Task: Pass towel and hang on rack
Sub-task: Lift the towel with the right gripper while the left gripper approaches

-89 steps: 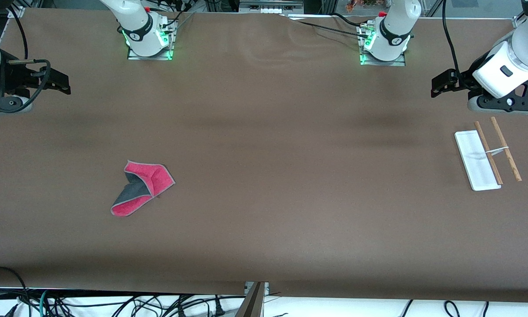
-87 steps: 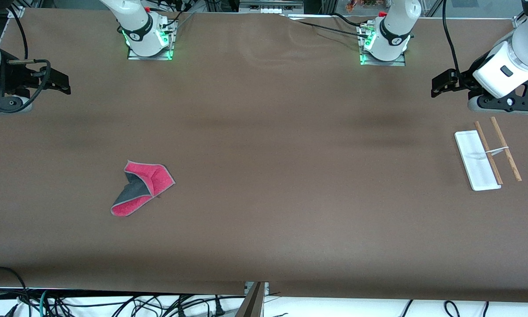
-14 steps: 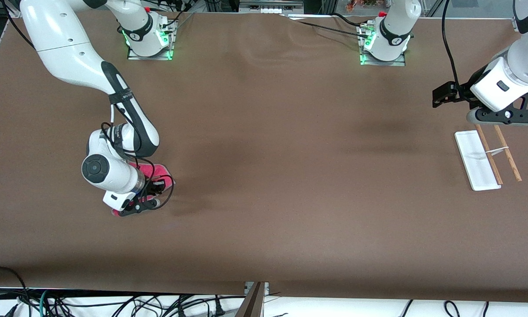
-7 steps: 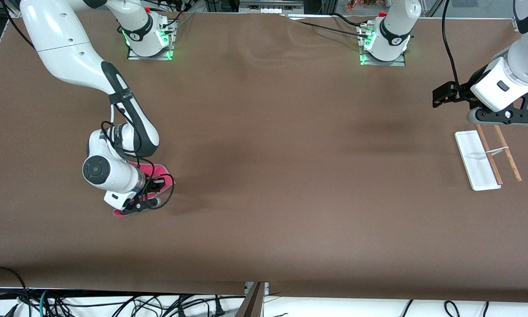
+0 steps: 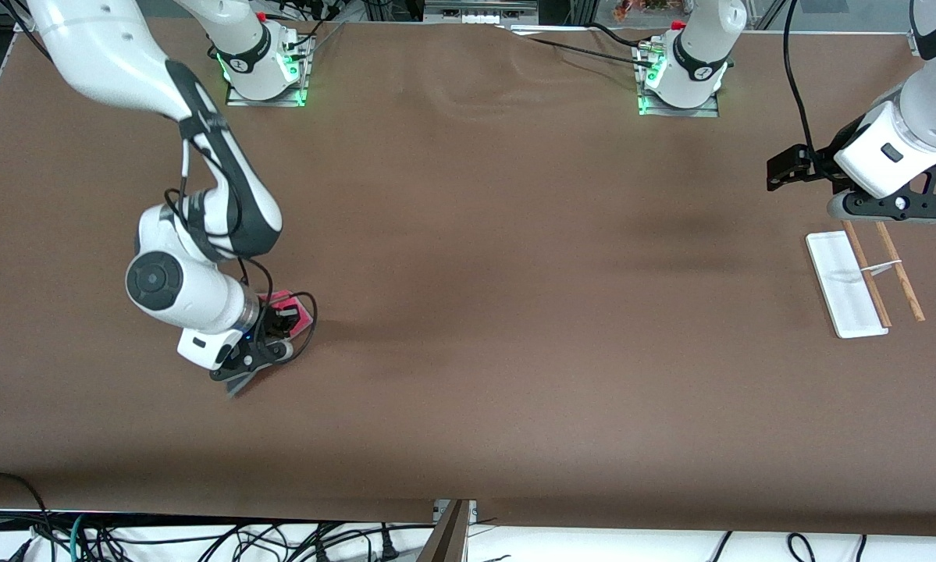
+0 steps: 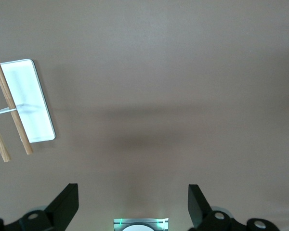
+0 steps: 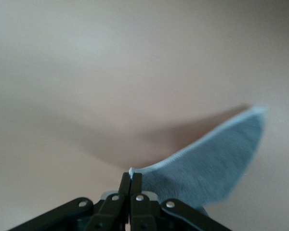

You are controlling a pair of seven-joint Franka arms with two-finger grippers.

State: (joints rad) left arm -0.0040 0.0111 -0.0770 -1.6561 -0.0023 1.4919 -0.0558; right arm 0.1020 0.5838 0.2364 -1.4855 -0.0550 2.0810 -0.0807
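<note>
My right gripper (image 5: 280,321) is shut on the edge of the towel (image 5: 294,311) and holds it up off the table near the right arm's end. Most of the towel is hidden under the hand, with a pink part beside the fingers and a grey corner hanging lower. In the right wrist view the shut gripper (image 7: 130,175) pinches the light stitched edge, and the towel's grey side (image 7: 216,163) droops away from it. The rack (image 5: 842,285) lies at the left arm's end, and also shows in the left wrist view (image 6: 26,103). My left gripper (image 5: 781,162) waits open and empty (image 6: 133,202) over bare table beside the rack.
The brown table (image 5: 514,312) spreads wide between the towel and the rack. The two arm bases (image 5: 265,74) stand with green lights along the edge farthest from the front camera. Cables hang below the table's near edge.
My right gripper has risen with the towel, which has come up off the table; a grey corner now hangs beneath the hand. The left arm has not moved.
</note>
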